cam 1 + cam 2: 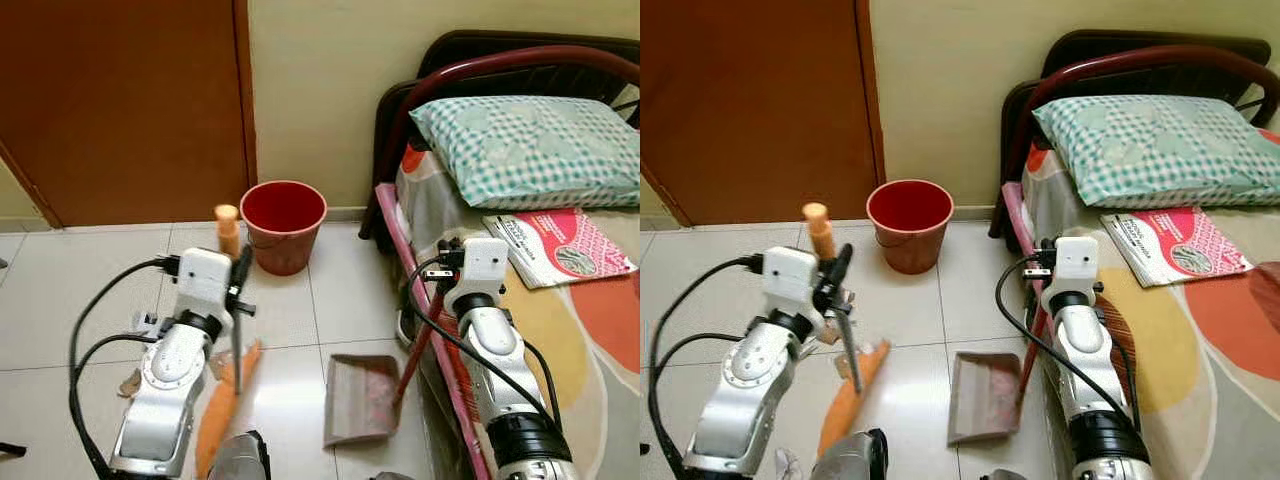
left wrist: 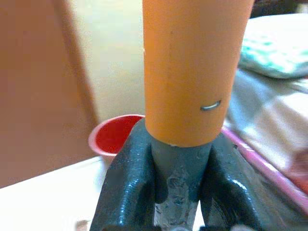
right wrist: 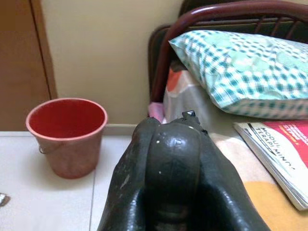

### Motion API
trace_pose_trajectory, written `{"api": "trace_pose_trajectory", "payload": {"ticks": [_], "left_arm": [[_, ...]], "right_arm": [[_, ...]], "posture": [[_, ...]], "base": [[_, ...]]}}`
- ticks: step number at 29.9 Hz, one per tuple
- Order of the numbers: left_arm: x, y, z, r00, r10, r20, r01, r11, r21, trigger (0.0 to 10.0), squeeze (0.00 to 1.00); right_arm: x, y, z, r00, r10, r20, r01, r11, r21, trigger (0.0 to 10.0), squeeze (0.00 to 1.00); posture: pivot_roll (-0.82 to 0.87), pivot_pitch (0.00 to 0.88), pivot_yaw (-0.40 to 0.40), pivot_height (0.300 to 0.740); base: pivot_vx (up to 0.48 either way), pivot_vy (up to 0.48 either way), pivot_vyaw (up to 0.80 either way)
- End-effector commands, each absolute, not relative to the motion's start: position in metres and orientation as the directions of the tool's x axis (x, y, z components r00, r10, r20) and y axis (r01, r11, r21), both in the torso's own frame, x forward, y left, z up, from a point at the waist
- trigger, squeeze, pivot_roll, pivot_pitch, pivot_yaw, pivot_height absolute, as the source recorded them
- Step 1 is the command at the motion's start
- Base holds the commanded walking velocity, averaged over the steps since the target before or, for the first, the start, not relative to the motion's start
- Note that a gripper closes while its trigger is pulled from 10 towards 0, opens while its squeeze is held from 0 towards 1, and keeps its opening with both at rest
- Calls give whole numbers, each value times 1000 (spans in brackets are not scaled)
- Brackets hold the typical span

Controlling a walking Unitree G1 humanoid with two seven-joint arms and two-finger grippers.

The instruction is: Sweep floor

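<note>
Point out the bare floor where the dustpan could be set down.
Free: the white tiles between the brown door and the red plastic bucket, and the tile between that bucket and the maroon dustpan. Crowded: around the orange broom held by the left tool, where scraps lie, and along the bed edge.

A red bucket (image 1: 284,224) stands upright on the tiled floor (image 1: 90,280) close to the cream wall (image 1: 320,90), between a brown wooden door (image 1: 130,100) and a bed (image 1: 590,330) with a dark curved headboard (image 1: 500,60). A green-and-white checked pillow (image 1: 530,148) lies at the head of the bed. A pink-and-red booklet (image 1: 560,246) lies flat on the patterned sheet just beside the pillow.
</note>
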State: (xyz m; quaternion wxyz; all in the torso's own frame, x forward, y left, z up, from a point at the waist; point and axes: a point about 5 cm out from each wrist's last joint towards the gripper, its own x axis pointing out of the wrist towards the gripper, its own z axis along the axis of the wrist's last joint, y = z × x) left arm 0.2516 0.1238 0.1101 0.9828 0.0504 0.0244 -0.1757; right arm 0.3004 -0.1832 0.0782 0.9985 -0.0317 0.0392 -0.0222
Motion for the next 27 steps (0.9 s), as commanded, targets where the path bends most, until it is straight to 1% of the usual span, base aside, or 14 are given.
{"api": "trace_pose_trajectory", "payload": {"ticks": [1,7,9,10,12,13,16,18,22,25,26,27], "left_arm": [[249,113,119,915,-403,-32,404,913,60,10000,0],[248,110,126,888,-458,-35,459,886,70,10000,0],[249,107,130,882,-470,-32,471,879,74,10000,0],[252,103,134,880,-475,-23,475,877,74,10000,0],[254,101,137,882,-472,-17,471,879,74,10000,0],[256,99,138,882,-470,-15,470,879,75,10000,0],[260,93,142,869,-494,-4,491,863,119,10000,0],[259,94,142,869,-494,-5,490,862,132,10000,0],[258,99,141,882,-471,-7,469,876,115,10000,0],[260,99,142,887,-462,-1,460,882,105,10000,0],[263,99,144,889,-458,12,454,885,102,10000,0],[265,98,146,890,-455,21,451,887,101,10000,0]], "right_arm": [[306,-186,88,997,-64,-33,61,995,-76,10000,0],[311,-178,84,996,-74,-45,69,992,-102,10000,0],[314,-177,83,996,-71,-51,66,993,-103,10000,0],[316,-179,79,994,-72,-83,65,994,-89,10000,0],[318,-178,76,992,-67,-106,59,996,-74,10000,0],[320,-177,75,991,-56,-119,48,997,-68,10000,0],[329,-161,77,992,8,-125,-13,999,-39,10000,0],[332,-156,80,993,14,-116,-19,999,-39,10000,0],[335,-150,85,995,19,-93,-22,999,-32,10000,0],[337,-153,87,996,5,-92,-6,1000,-16,10000,0],[341,-158,94,997,-16,-73,17,1000,14,10000,0],[343,-161,99,998,-27,-60,28,1000,14,10000,0]], "posture": [[56,53,-78,740],[139,70,-88,740],[172,78,-111,740],[208,83,-150,740],[220,90,-157,740],[241,93,-174,740],[261,95,-192,740],[263,92,-193,740],[255,82,-190,740],[245,75,-179,740],[231,66,-171,740],[225,65,-166,740]], "base": [[0,0,0],[0,0,0],[0,0,0],[0,0,0],[0,0,0],[0,0,0],[0,0,0],[0,0,0],[0,0,0],[0,0,0],[0,0,0],[0,0,0]]}}
